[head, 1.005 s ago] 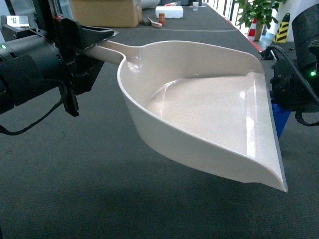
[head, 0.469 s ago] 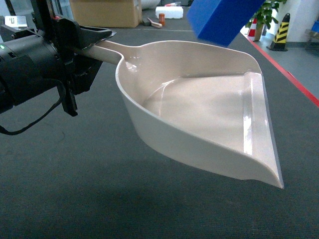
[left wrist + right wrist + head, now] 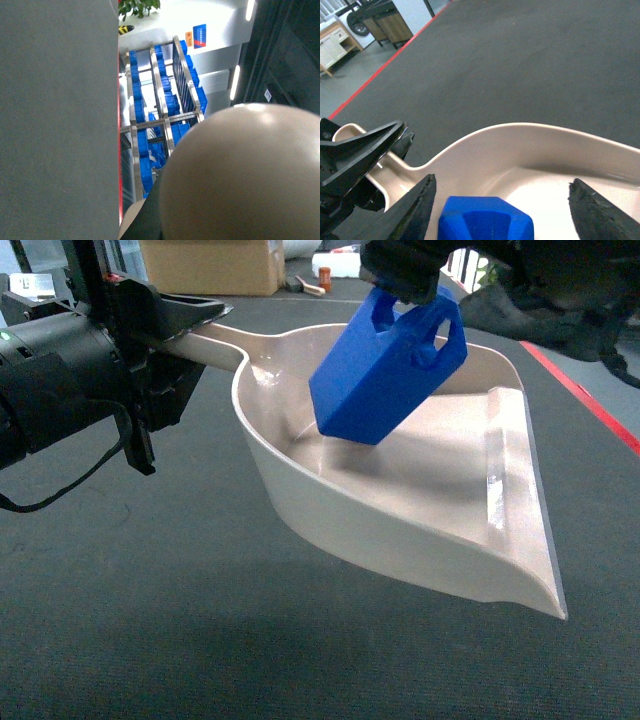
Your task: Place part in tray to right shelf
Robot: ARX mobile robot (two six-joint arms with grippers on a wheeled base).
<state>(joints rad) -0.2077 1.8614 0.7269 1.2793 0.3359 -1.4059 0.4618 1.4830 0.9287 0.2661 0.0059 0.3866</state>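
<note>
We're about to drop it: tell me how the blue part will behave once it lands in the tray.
The part hangs tilted, so it will probably tip flat. The tray looks glossy and sloped toward its lip, so it may slide. It looks rigid.

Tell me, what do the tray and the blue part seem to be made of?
The tray looks like glossy beige moulded plastic: bright reflections run along its floor and lip. The part looks like matte blue plastic, evenly coloured with soft, dull shading and crisp edges. Neither can be confirmed by sight alone.

We see a dark grey table top (image 3: 200, 640) with a red line (image 3: 590, 405); on it far off rest a cardboard box (image 3: 212, 265) and a white box (image 3: 335, 262).
</note>
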